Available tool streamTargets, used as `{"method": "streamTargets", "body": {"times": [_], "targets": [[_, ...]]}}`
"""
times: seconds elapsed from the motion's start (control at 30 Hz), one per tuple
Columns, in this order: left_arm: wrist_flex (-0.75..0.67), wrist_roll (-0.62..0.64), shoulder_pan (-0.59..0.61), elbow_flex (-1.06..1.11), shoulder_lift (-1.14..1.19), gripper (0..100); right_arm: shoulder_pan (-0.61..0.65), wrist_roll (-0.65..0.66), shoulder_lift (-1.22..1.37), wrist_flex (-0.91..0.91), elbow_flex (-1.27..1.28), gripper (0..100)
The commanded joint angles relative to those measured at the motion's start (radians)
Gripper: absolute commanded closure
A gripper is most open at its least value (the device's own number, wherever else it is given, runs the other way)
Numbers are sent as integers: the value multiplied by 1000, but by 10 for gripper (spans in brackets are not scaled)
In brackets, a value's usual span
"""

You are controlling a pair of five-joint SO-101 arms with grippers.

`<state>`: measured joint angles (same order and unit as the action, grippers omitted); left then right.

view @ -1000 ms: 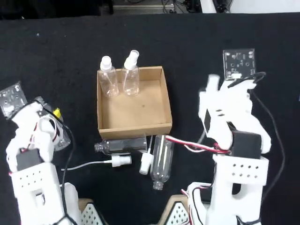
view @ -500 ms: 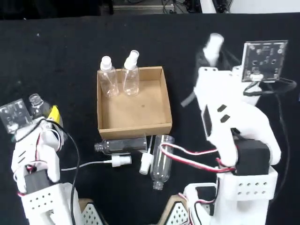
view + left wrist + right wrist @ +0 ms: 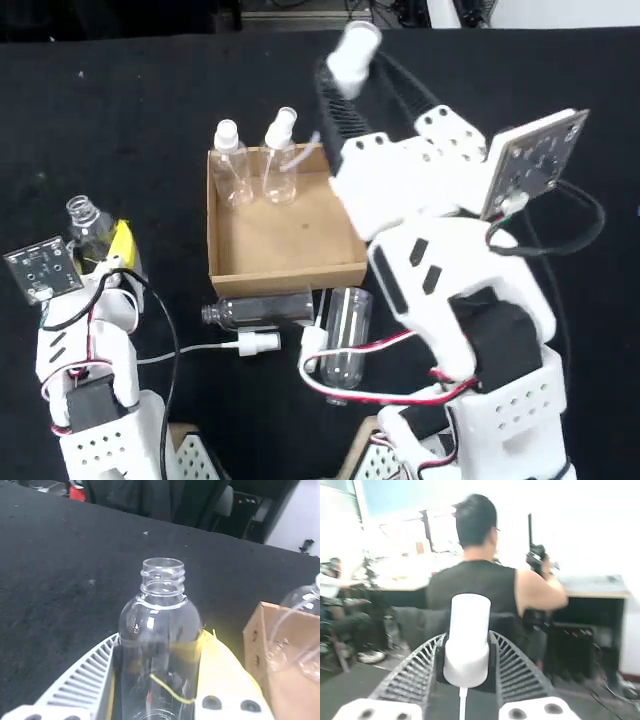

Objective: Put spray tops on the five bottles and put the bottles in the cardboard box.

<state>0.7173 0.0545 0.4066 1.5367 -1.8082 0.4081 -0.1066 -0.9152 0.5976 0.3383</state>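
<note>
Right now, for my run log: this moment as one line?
left end effector: holds uncapped bottle | right end effector: holds spray top | cardboard box: two capped bottles

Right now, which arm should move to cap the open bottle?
Probably the right: the right end effector holds the spray top high above the table, while the left end effector holds the bottle upright, neck open.
</note>
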Motion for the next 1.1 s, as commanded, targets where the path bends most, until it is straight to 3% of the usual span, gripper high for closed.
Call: {"method": "streamTargets", "body": {"times": [0.0,0.13,0.37,0.8,1.07], "targets": [[-26,-6,-39,-12,-17,916,78,-2,-31,-86,-61,984],[-46,-12,-33,-7,-17,916,98,8,-25,-60,-47,983],[-374,-8,-22,170,-15,916,98,63,-28,-57,-44,983],[-374,-6,-42,102,-18,916,91,63,-33,-57,-48,983],[-377,-11,-248,97,-18,916,115,61,-33,-55,-42,983]]}}
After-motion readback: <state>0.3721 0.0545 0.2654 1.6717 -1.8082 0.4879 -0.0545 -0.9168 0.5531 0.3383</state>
